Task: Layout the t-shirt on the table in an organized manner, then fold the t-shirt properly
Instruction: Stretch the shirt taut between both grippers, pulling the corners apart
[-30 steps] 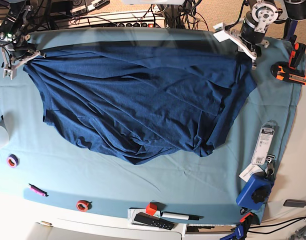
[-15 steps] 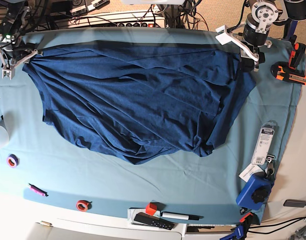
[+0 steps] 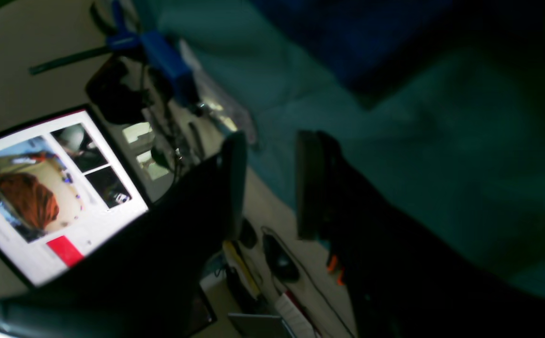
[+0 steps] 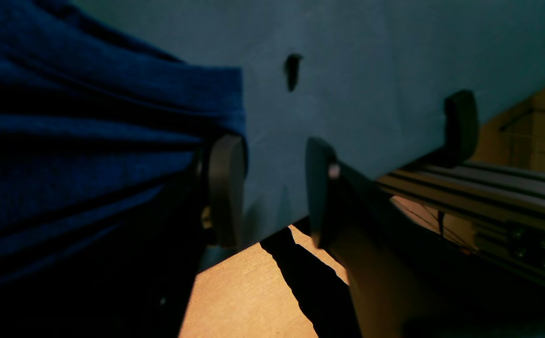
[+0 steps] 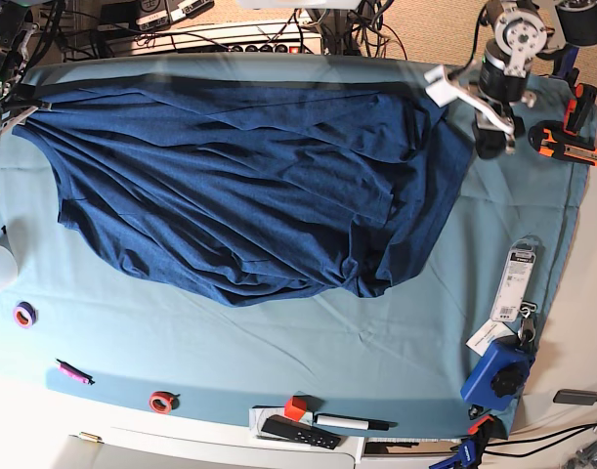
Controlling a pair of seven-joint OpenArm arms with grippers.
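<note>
The right tool (image 4: 272, 190) stands parted over the table (image 4: 371, 70), the t-shirt (image 4: 89, 155) bunched against one finger

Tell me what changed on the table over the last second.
Both grippers let go of the t-shirt: the left gripper and the right gripper now stand open with nothing between their fingers. The shirt shifted toward the base view's left and its far edge went slack at the right end. The tape rolls, the marker and the tools along the table edges stayed put.

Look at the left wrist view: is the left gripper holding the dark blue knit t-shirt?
No: the left gripper stands open, nothing between its fingers, apart from the t-shirt.
</note>
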